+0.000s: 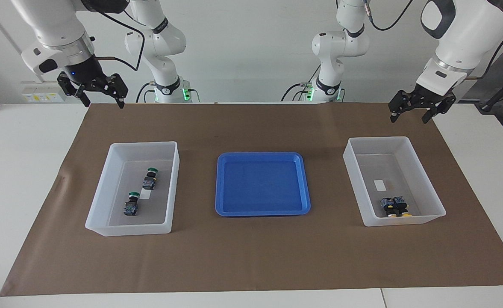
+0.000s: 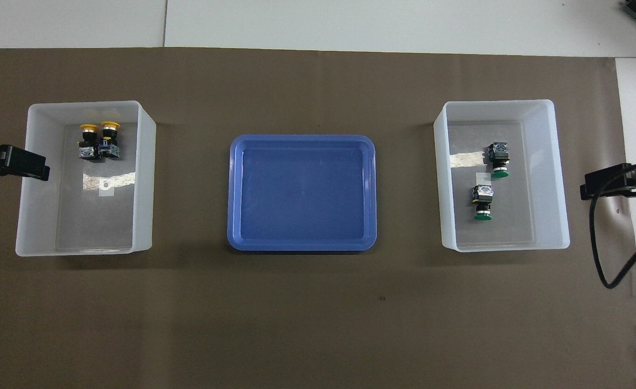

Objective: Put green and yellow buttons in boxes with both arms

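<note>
Facing view: both grippers were up in the air at the robots' edge of the brown mat (image 1: pixel 251 256). Left gripper (image 1: pixel 414 112) hung over the mat's corner at the left arm's end, claw spread wide, holding nothing. Right gripper (image 1: pixel 101 94) hung at the mat's corner at the right arm's end, claw also spread wide and empty.

Two bins flanked a blue tray (image 1: pixel 263 158) at mid-table, each well apart from it, with bare mat between. Bin at the left arm's end (image 1: pixel 362 147) held both yellow buttons (image 1: pixel 395 207), side by side and touching, against its wall farthest from the robots. Bin at the right arm's end (image 1: pixel 106 201) held the green buttons: one (image 1: pixel 150 179) nearer the robots, the other (image 1: pixel 130 204) farther, a small gap between them, both lying on their sides. The tray held nothing. A wide strip of mat ran along the edge farthest from the robots, and another between the bins and the arm bases.

Overhead view showed only gripper tips: left one (image 2: pixel 9 161) overlapping the outer rim of the yellow bin (image 2: pixel 145 178), right one (image 2: pixel 620 181) just outside the green bin (image 2: pixel 441 178) over the mat. Claw gap could not be read there; height above the bins showed only in the facing view. Overhead made the caps plain: yellow caps (image 2: pixel 100 127) pointed away from the robots, green caps (image 2: pixel 491 194) toward them. A white label (image 2: pixel 106 188) lay on the yellow bin's floor.
</note>
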Motion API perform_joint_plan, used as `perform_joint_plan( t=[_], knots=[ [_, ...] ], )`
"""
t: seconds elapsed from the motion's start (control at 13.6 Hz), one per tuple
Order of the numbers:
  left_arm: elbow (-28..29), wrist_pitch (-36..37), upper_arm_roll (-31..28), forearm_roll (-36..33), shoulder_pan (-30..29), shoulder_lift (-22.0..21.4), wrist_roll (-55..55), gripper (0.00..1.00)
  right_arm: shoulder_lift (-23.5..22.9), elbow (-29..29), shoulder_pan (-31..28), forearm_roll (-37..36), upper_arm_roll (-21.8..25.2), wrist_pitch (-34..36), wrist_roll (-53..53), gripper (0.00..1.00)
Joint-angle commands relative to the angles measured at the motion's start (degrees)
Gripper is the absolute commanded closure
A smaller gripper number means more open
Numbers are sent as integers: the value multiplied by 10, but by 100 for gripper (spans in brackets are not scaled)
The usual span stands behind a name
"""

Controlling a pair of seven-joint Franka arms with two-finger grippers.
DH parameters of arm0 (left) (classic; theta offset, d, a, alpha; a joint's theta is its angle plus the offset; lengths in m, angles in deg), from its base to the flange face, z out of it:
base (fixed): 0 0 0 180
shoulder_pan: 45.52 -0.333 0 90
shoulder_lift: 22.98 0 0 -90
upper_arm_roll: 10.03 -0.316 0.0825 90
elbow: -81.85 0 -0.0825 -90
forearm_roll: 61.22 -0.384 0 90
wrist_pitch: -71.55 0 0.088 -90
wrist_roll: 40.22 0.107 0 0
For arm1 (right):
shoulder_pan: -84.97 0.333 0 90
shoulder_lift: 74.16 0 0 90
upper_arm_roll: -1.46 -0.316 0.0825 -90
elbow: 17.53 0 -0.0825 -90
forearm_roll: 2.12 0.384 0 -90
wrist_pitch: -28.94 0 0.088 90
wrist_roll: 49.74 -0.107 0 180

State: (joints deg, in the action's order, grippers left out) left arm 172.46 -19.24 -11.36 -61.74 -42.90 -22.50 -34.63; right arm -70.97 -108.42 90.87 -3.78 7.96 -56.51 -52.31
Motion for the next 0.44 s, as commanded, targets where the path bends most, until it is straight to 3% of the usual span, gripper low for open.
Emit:
perform_joint_plan(
  t=[0.0, 0.37],
  knots=[
    [21, 4, 3, -4, -3, -20, 0, 0, 15, -18, -2, 8, -2, -13, -2, 0],
    [22, 5, 3, -4, -3, -21, 0, 0, 16, -18, -2, 9, -2, -6, -1, 0]
  ],
)
